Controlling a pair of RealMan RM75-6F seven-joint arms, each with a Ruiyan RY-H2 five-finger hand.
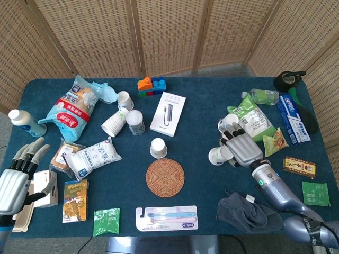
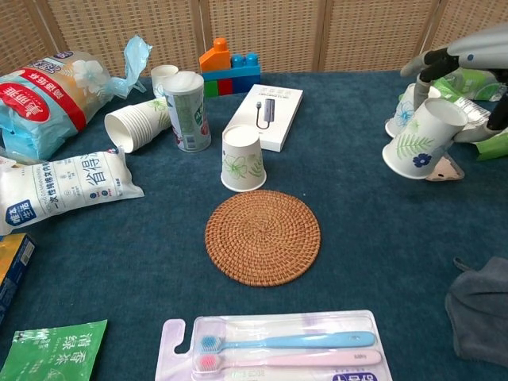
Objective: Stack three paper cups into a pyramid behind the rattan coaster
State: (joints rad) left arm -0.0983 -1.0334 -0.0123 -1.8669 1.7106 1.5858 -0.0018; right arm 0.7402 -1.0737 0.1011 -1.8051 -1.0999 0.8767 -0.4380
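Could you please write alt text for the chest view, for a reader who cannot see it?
At right, the right robot hand holds a tilted white floral paper cup above the blue table. Another upside-down white paper cup stands just behind the round rattan coaster at centre.

Open blue cloth between right hand point(image 1: 241, 148) and rattan coaster point(image 1: 165, 177); one inverted paper cup point(image 1: 158, 147) stands behind the coaster.

We see a dark teal table top point(image 2: 373, 262), tan woven rattan coaster point(image 2: 263, 236), white paper cup point(image 2: 243, 159) with green leaves, grey cloth point(image 2: 481, 311).
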